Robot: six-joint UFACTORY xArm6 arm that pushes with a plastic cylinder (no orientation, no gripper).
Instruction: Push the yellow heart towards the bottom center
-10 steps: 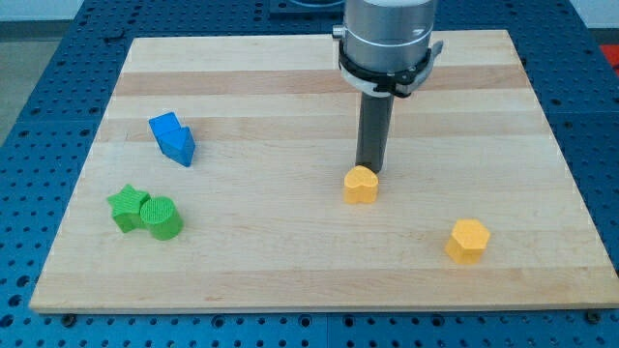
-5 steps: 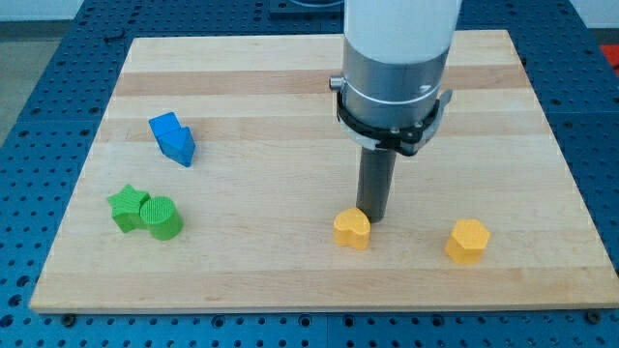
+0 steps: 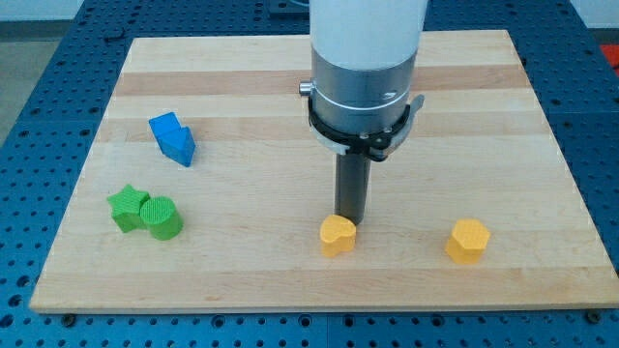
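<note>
The yellow heart (image 3: 337, 236) lies on the wooden board (image 3: 319, 97) near the view's bottom, slightly right of the middle. My tip (image 3: 348, 222) stands right behind it, touching its upper right side. The rod hangs from the grey and white arm body above it.
A yellow hexagon block (image 3: 468, 241) lies at the view's bottom right. A blue block (image 3: 172, 138) lies at the left. A green star-like block (image 3: 126, 207) and a green cylinder (image 3: 162, 217) touch each other at the lower left.
My tip has moved towards the view's bottom and a little left, pushing the yellow heart with it. The other blocks have not moved.
</note>
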